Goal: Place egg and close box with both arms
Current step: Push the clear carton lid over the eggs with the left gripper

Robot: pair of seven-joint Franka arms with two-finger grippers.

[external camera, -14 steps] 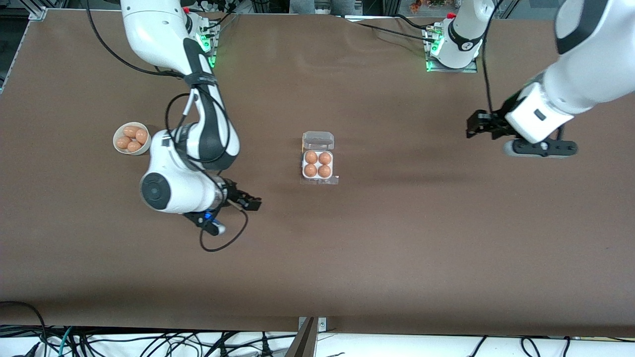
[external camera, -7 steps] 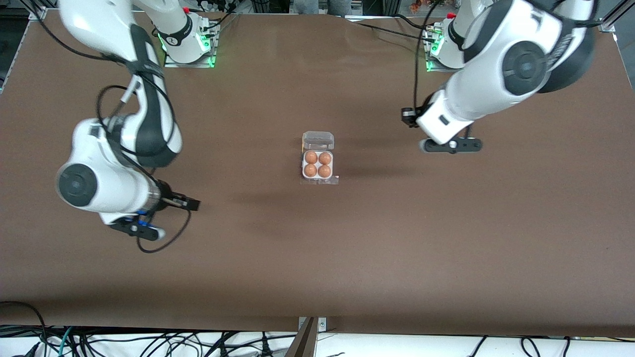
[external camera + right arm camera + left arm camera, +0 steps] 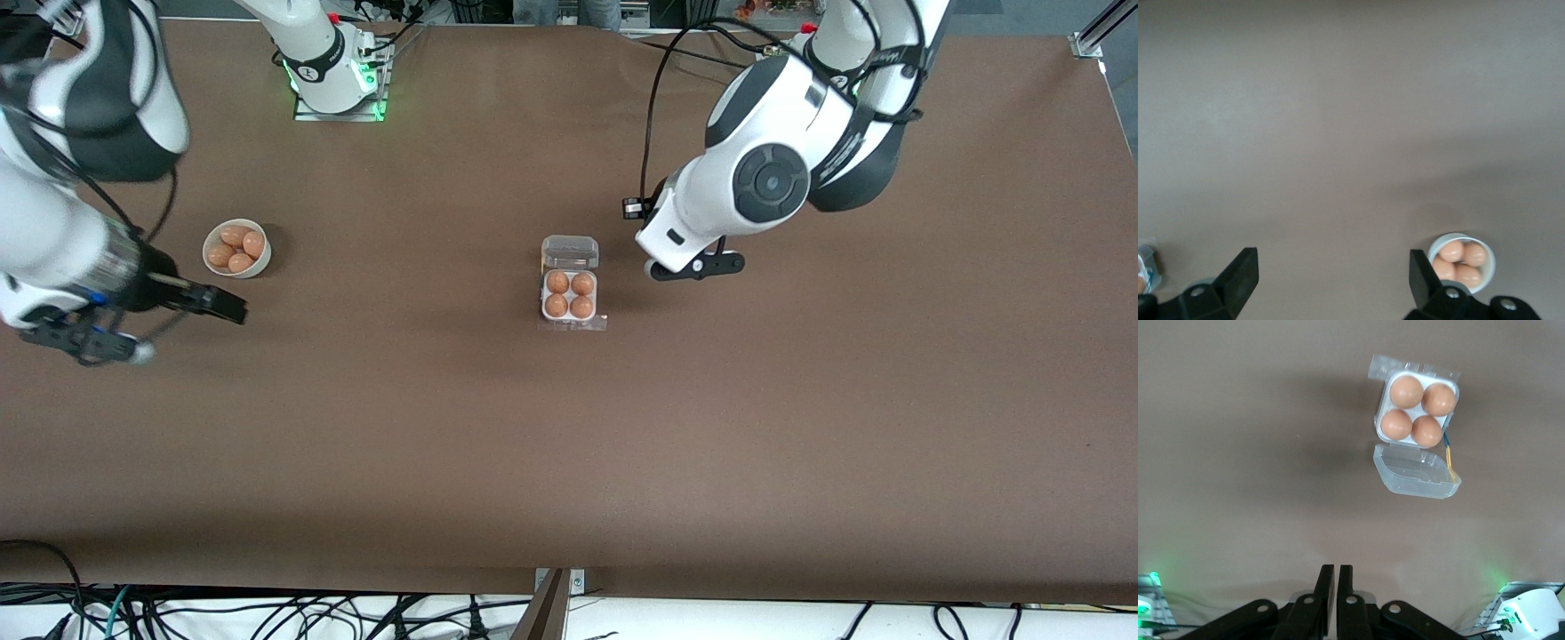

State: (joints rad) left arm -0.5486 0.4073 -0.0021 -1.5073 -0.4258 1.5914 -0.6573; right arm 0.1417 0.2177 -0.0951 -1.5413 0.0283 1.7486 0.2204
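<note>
The box is a white four-cell tray, and each cell holds an orange-brown egg. Its clear lid lies open, flat on the table. The left wrist view shows the same: tray, eggs, open lid. My left gripper hangs over the table beside the lid, mostly hidden by its arm; its wrist view shows it shut and empty. My right gripper is over bare table beside the bowl; its wrist view shows it open and empty.
A round white bowl with several more eggs stands toward the right arm's end of the table; it also shows in the right wrist view. Brown tabletop surrounds the box. Cables hang along the front edge.
The right arm swung away from beside the box to its own end of the table, past the bowl. The left arm swung in from its end to just beside the box.
</note>
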